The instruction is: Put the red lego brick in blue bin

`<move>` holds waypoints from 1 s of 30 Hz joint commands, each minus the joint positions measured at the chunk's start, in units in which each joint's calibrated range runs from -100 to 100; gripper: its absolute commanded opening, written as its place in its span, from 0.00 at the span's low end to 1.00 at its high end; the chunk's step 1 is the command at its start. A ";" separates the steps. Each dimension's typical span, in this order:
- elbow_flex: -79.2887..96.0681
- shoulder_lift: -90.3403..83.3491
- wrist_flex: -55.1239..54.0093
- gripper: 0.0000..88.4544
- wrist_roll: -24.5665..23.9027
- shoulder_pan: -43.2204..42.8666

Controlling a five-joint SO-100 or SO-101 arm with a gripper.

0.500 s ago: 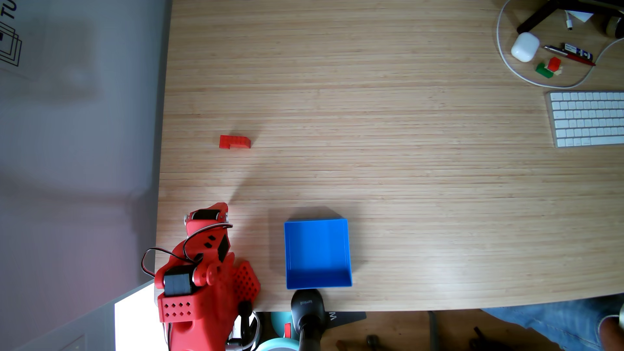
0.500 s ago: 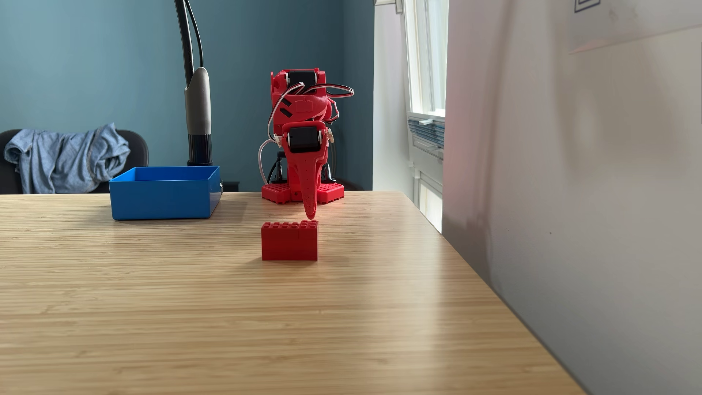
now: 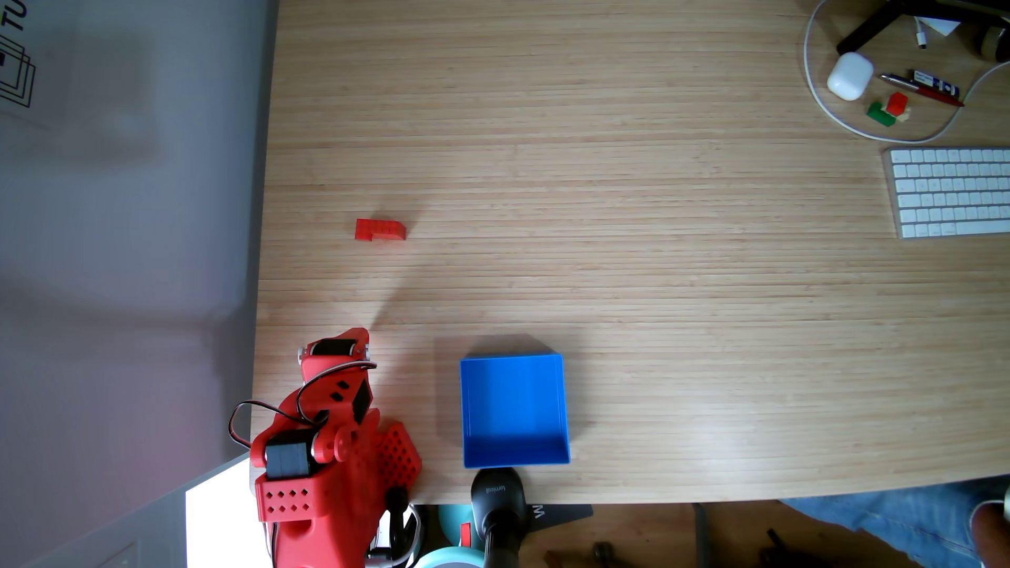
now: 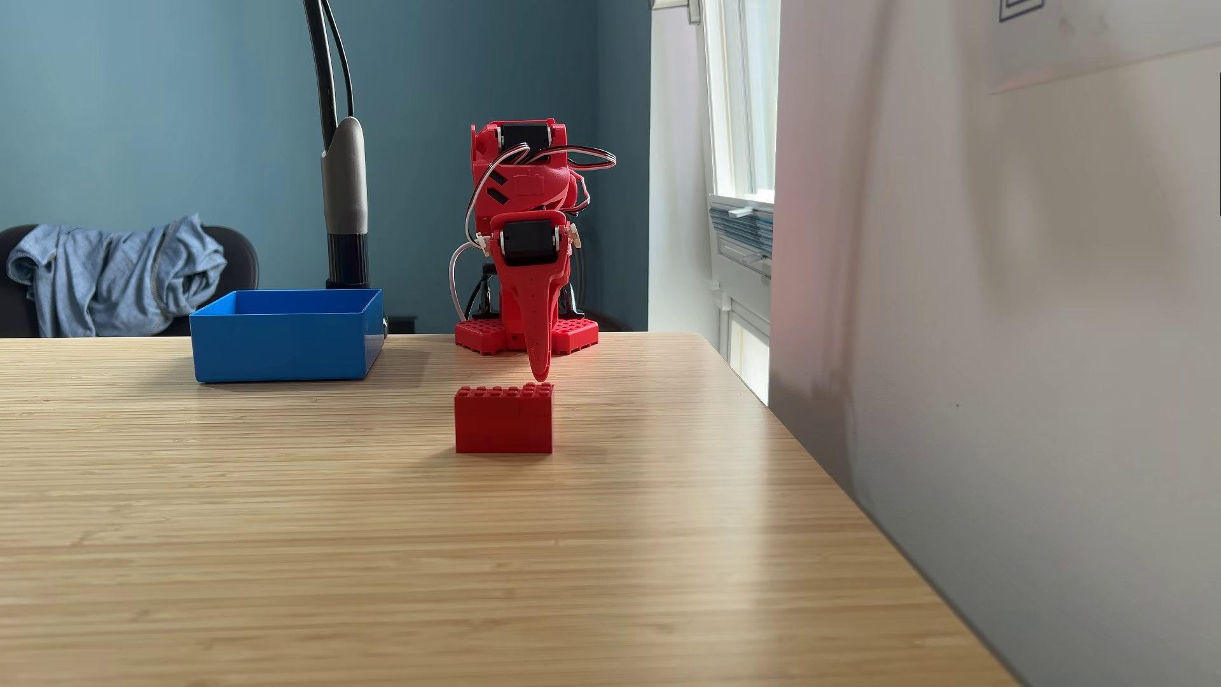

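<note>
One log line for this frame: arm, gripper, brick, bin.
arm folded at base | gripper empty, jaws parted or not unclear | brick on table, untouched | bin empty | phase: pre-reach

Seen from above in a fixed view, the wooden table [image 3: 628,246] carries the red lego brick [image 3: 380,230], lying flat near the left edge and touching nothing. The blue bin [image 3: 514,409] sits open-topped near the bottom edge, well apart from the brick, to its lower right. The red robot arm [image 3: 328,437] is folded at the lower left corner of the table, its gripper [image 3: 358,334] pointing toward the brick and well short of it; whether its jaws are parted cannot be told. A black camera mount [image 3: 497,513] stands just below the bin. At upper right lie a white keyboard [image 3: 951,191], a white case [image 3: 850,75], a pen [image 3: 921,90], a white cable [image 3: 820,104] and a small red and green piece [image 3: 888,109].
</note>
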 commanded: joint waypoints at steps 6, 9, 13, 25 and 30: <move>0.00 -0.26 0.13 0.00 -0.24 0.29; 0.00 -0.26 0.13 0.00 -0.10 0.29; 0.00 -0.26 0.13 0.00 0.00 0.22; 0.00 -0.26 -0.03 0.20 -0.10 0.22; 0.00 -0.26 -0.03 0.22 -0.24 0.22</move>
